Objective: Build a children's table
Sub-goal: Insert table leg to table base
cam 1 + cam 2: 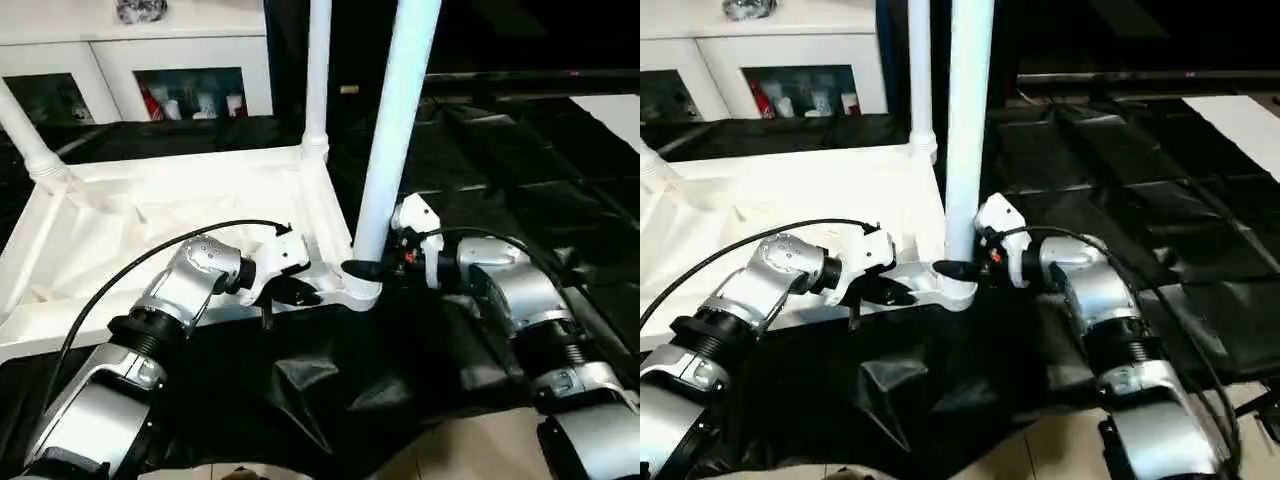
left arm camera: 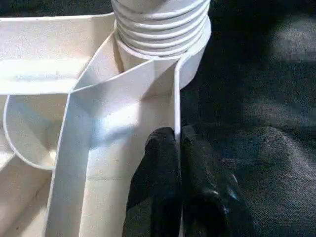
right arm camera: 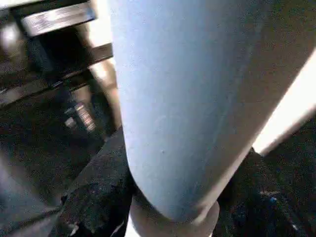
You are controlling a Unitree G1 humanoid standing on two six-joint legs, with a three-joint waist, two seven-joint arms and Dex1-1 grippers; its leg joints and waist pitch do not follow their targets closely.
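In the left eye view, the upturned white tabletop (image 1: pixel 150 230) is seen lying on black sheeting (image 1: pixel 330 390), a leg (image 1: pixel 395 130) standing upright in its near right corner socket. In the left wrist view, the tabletop's side wall is pinched between the nearly closed fingers of the left gripper (image 2: pixel 177 148), just beside that socket. In the right wrist view, the leg's base is clasped between the spread fingers of the right gripper (image 3: pixel 173 197).
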